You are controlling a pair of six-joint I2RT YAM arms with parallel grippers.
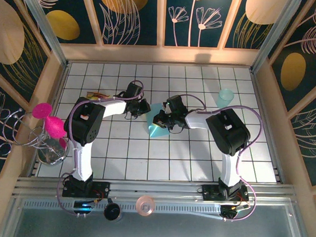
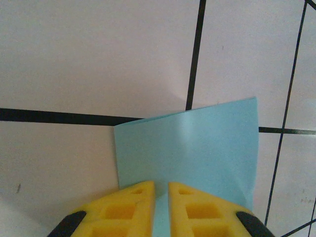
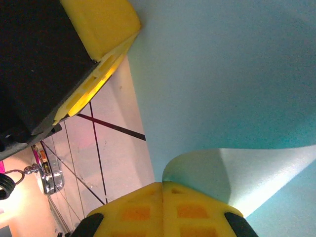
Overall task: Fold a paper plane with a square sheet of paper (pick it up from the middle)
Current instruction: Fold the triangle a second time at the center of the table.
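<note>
Okay, surface: table (image 1: 145,160) of white square tiles with dark grout lines, glare at the right side.
Room: walls (image 1: 136,18) on three sides, dark panels with leaf and flower line drawings and gold ovals, in pale wood frames; metal rail (image 1: 160,189) along the near edge.
Paper: light-blue paper (image 1: 158,130) mid-table, between the two grippers, partly folded; in the left wrist view its far edge (image 2: 197,148) lies near a grout crossing.
Left gripper: (image 1: 144,108) at the paper's upper left; jaws narrow, the sheet runs into the slit between the yellow fingertips (image 2: 161,190), but it only rests on the paper or hovers just over it.
Right gripper: (image 1: 159,120) over the paper's middle; fingertips pressed together (image 3: 163,190) with a curled flap of paper (image 3: 237,74) coming out of them, clamped on it. Left finger (image 3: 101,22) close by, top left of that view.
Cup: pale teal cup (image 1: 225,96) far right on the tiles, well apart from the paper.
Left edge: pink objects (image 1: 48,123) beside a wire stand, off the tiles.
</note>
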